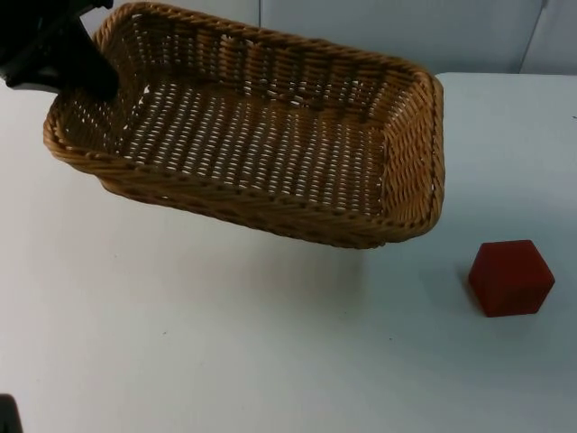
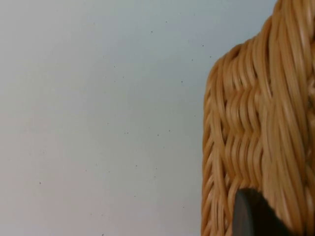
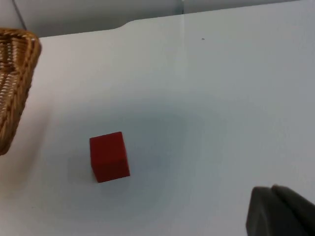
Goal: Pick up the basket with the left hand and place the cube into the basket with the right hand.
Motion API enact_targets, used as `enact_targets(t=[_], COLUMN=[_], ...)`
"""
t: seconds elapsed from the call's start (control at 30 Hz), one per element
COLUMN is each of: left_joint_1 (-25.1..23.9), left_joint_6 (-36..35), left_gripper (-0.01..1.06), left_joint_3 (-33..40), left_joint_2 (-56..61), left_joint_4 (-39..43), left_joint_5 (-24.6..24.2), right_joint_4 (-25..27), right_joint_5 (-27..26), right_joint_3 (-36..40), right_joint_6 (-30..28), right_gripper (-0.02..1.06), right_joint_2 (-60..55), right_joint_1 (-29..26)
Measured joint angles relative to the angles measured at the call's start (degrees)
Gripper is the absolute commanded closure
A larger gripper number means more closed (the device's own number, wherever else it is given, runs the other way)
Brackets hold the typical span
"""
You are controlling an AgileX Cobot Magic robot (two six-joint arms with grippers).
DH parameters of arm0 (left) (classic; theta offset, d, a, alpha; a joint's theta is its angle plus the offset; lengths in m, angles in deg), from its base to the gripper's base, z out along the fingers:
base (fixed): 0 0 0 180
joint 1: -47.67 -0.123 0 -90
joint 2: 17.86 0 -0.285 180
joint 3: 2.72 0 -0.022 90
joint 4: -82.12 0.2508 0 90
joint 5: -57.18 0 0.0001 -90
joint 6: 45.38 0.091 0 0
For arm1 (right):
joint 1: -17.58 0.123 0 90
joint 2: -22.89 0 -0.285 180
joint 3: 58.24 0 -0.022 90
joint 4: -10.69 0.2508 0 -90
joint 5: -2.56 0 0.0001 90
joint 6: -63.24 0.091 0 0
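The rectangular woven wicker basket (image 1: 261, 135) hangs tilted above the white bench (image 1: 225, 343), its far-left rim clamped in the left gripper's (image 1: 77, 68) fingers. The small red cube (image 1: 510, 278) sits on the bench to the right, apart from the basket. The right gripper (image 3: 278, 214) hovers over the bench near the cube; its fingers are closed.

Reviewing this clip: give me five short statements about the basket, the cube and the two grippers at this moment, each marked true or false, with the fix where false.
1. The basket is lifted and tilted above the table. True.
2. The red cube lies inside the basket. False: it sits on the table, apart from the basket.
3. The left gripper grips the basket at its rim. True.
4. The right gripper holds the cube. False: the cube lies free on the table, apart from that gripper.
5. The basket holds several items. False: nothing lies in it.
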Motion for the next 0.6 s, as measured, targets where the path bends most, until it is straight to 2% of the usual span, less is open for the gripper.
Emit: enact_targets(t=[0.2, 0.27, 0.3, 0.33, 0.37, 0.43, 0.5, 0.6], left_joint_1=[0.0, 0.0, 0.0, 0.0, 0.0, 0.0, 0.0, 0.0], left_joint_6=[0.0, 0.0, 0.0, 0.0, 0.0, 0.0, 0.0, 0.0], left_gripper=[1.05, 1.05, 1.05, 1.05, 1.05, 1.05, 1.05, 1.05], left_joint_3=[0.0, 0.0, 0.0, 0.0, 0.0, 0.0, 0.0, 0.0], left_joint_2=[0.0, 0.0, 0.0, 0.0, 0.0, 0.0, 0.0, 0.0], left_joint_4=[0.0, 0.0, 0.0, 0.0, 0.0, 0.0, 0.0, 0.0], left_joint_5=[0.0, 0.0, 0.0, 0.0, 0.0, 0.0, 0.0, 0.0], right_joint_4=[0.0, 0.67, 0.67, 1.31, 1.31, 1.31, 1.31, 0.82], right_joint_5=[-1.03, -7.26, -7.26, -13.31, -17.2, -21.05, -21.57, -20.04], right_joint_3=[-0.13, -1.21, -1.21, -2.44, -3.73, -7.02, -9.27, -17.14], right_joint_6=[-0.43, -2.93, -2.93, -5.07, -6.3, -7.83, -8.58, -9.88], right_gripper=[1.05, 1.05, 1.05, 1.05, 1.05, 1.05, 1.05, 1.05], right_joint_2=[-2.93, -5.06, -5.06, -7.39, -9.22, -15.68, -19.12, -33.73], right_joint_1=[-3.48, -4.83, -4.83, -5.98, -6.72, -7.47, -7.6, -7.71])
